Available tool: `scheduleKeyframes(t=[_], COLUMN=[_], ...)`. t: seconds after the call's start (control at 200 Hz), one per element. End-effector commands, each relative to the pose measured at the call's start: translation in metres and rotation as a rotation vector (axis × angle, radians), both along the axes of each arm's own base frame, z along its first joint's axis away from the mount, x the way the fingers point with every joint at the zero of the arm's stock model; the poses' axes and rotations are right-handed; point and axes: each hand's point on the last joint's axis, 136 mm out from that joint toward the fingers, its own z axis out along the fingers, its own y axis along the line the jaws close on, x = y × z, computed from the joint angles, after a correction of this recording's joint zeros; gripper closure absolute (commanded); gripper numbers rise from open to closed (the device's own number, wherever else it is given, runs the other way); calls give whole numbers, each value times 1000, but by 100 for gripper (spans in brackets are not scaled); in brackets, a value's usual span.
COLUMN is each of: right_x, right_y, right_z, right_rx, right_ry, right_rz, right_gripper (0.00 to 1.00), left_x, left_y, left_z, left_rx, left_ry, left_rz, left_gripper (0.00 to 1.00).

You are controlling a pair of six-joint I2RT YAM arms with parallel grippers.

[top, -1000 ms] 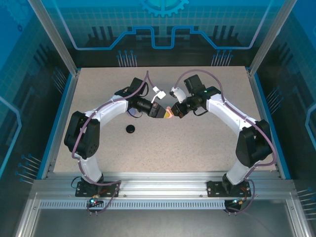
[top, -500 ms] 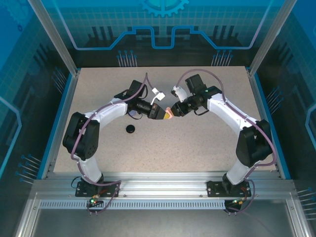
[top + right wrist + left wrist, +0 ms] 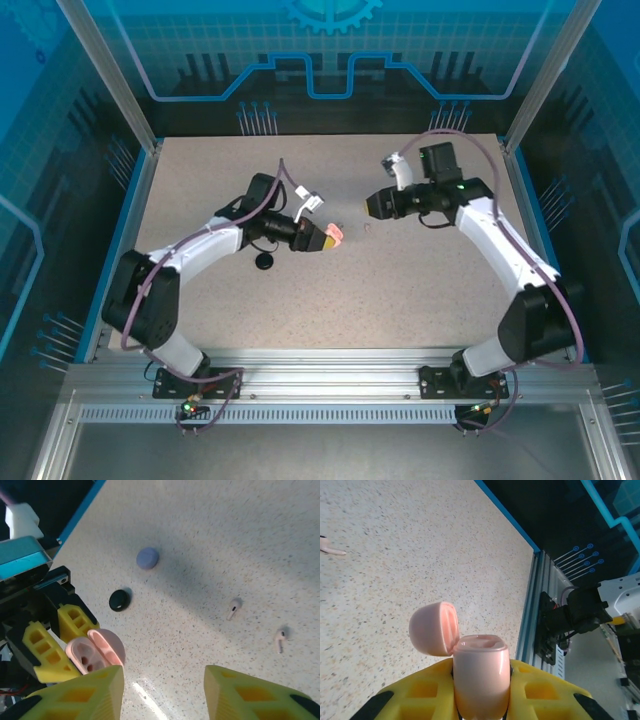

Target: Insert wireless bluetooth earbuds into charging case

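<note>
Two claws had separated: the right claw (image 3: 162, 682), jaws wide and empty, had drawn back from the pink case (image 3: 480, 680), which the left claw (image 3: 322, 238) clamped, lid open. Two pale earbuds (image 3: 233, 608) lay on the bench (image 3: 225, 540) beside the case, awaiting insertion.

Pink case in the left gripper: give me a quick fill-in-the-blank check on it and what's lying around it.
1. The left gripper is shut on the pink case, whose lid is ____.
2. The right gripper stands open and holds ____.
3. In the right wrist view, ____ loose earbuds lie on the table.
4. The small round case nearest the lavender case is ____ in colour.

Missing words: open; nothing; two; black.
</note>
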Motion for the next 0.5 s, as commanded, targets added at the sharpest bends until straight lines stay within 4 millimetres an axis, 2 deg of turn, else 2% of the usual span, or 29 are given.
scheduleKeyframes(t=[0.0,0.19,0.495], right_x=[-7,4,22], right_y=[-5,-14,17], right_z=[3,-43,-116], right_rx=[40,-68,-287], right_ry=[49,192,366], right_rz=[-52,-187,-303], right_gripper=[52,49,50], left_x=[10,9,0], left_y=[11,33,81], left_z=[31,64,113], left_rx=[-48,-109,-197], left_ry=[-150,-345,-596], left_rz=[101,280,579], left_gripper=[100,100,100])
